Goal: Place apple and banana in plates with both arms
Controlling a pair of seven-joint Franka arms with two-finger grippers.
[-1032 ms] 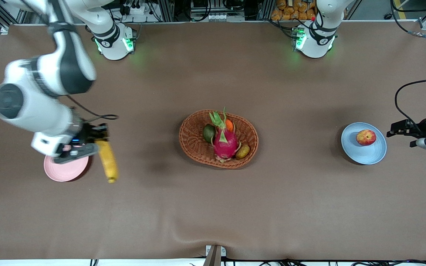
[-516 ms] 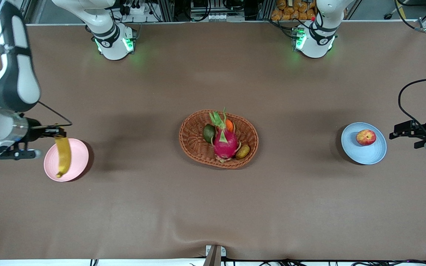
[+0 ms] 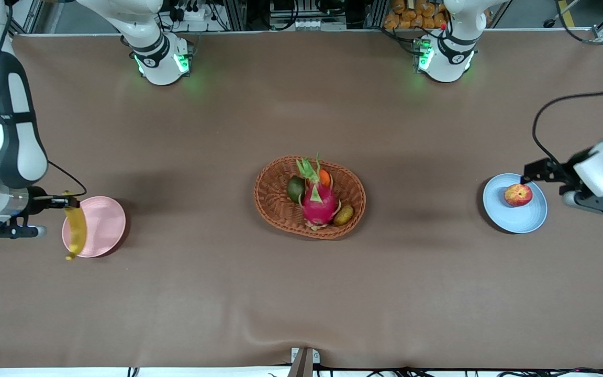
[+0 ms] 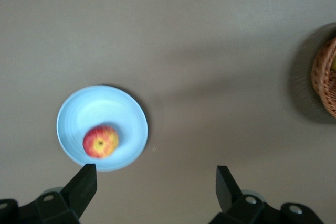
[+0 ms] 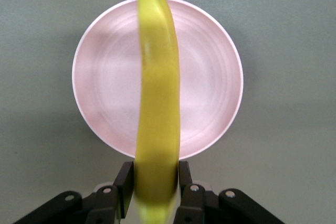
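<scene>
You see the right gripper (image 5: 154, 190) clamped on the banana (image 5: 156, 103) over the pink plate (image 5: 210, 77); the left gripper (image 4: 156, 182), fingers spread and empty, hangs beside the blue plate (image 4: 79, 114) bearing the apple (image 4: 100, 141).

Apple (image 3: 517, 194) on plate (image 3: 526, 222); banana (image 3: 75, 231) over other plate (image 3: 105, 225).

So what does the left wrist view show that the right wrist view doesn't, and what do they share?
Only the left wrist view shows the small red-and-yellow apple lying in the round light blue plate, an edge of the oval woven brown basket, and the left gripper open and empty above the table. Only the right wrist view shows the long yellow banana clamped in the right gripper over the round pale pink plate. Both show the brown tablecloth.
</scene>
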